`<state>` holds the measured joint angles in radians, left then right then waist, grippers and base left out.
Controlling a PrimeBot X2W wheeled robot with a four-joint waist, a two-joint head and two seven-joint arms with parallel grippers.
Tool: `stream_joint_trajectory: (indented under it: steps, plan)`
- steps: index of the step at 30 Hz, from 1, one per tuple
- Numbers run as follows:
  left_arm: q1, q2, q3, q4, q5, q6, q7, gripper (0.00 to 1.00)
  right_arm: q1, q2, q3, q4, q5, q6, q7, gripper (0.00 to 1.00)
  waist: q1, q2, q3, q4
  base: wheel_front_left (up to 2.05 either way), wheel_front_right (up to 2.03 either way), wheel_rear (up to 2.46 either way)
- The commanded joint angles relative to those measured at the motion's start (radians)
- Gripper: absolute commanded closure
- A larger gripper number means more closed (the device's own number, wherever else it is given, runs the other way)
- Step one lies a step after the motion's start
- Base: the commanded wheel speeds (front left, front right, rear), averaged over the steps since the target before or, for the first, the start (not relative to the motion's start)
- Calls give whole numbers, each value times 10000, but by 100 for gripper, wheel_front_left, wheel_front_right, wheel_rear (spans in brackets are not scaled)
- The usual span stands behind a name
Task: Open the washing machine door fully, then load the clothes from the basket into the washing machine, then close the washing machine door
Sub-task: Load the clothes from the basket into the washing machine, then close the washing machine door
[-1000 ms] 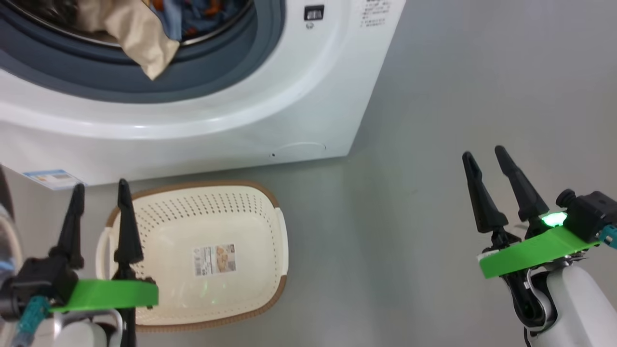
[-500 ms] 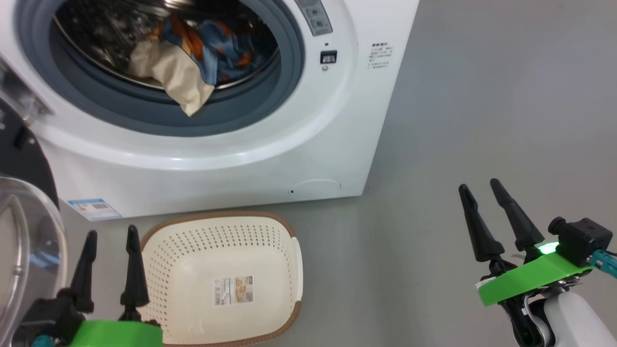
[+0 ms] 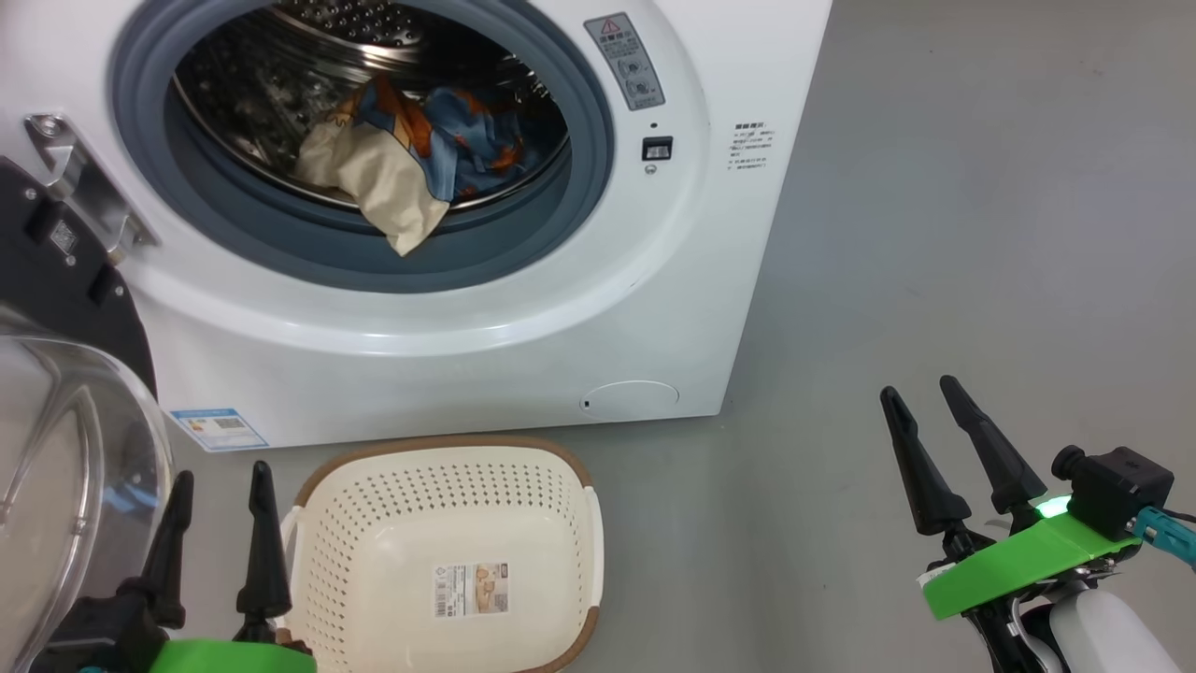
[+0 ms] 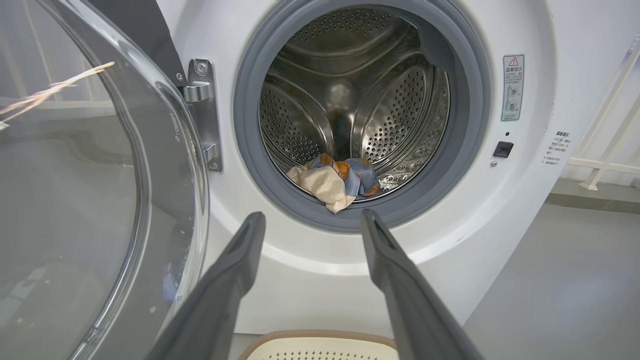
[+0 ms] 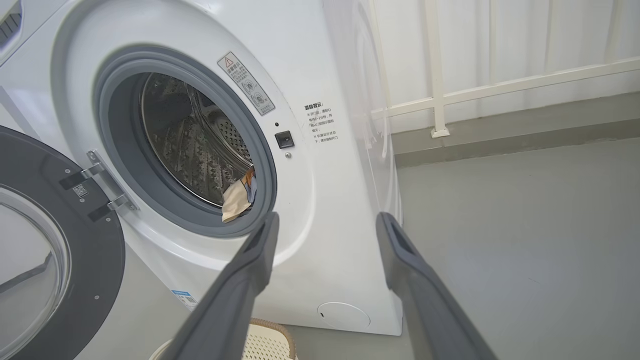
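The white washing machine (image 3: 579, 308) stands open, its door (image 3: 65, 449) swung out to the left with the clear glass bowl facing me. Blue, orange and cream clothes (image 3: 448, 131) lie in the steel drum; a beige cloth (image 3: 388, 187) hangs over the grey gasket lip. The same clothes (image 4: 332, 180) show low in the drum in the left wrist view. The cream basket (image 3: 364, 533) sits on the floor before the machine, holding nothing but its label sticker. My left gripper (image 3: 220, 486) is open beside the basket's left rim. My right gripper (image 3: 920, 397) is open over bare floor, far right.
Grey floor (image 3: 934, 187) spreads to the right of the machine. A white railing (image 5: 450, 90) and wall stand behind the machine's right side. The door hinge (image 3: 79, 178) sits at the opening's left edge. A round white flap (image 3: 631, 397) marks the machine's lower front.
The head camera has tilted up, so machine, basket and both grippers sit lower in view and the door's glass bowl has come in at the left. Both grippers stay open.
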<state>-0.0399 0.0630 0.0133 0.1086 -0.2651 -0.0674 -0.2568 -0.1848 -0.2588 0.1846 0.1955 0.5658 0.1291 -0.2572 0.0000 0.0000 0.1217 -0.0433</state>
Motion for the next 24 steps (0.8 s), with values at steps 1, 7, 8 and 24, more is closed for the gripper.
stream_joint_trajectory:
  steps: [1,7,8,24]
  plan:
    - [1,125,366,-183,187,-46,-49,0,87,-167,256,-218,38,16,-46,0,0,0,-28,29,0,0,0]
    - [23,97,429,-215,311,-29,-49,0,128,-238,340,-170,49,16,-46,0,0,0,-130,58,0,0,0]
    - [34,93,434,-217,336,-27,-49,0,134,-249,357,-161,51,16,-46,0,0,0,-150,54,0,0,0]
    - [85,42,461,-257,643,0,-49,0,110,-351,486,-72,90,16,-46,0,0,0,-239,4,0,0,0]
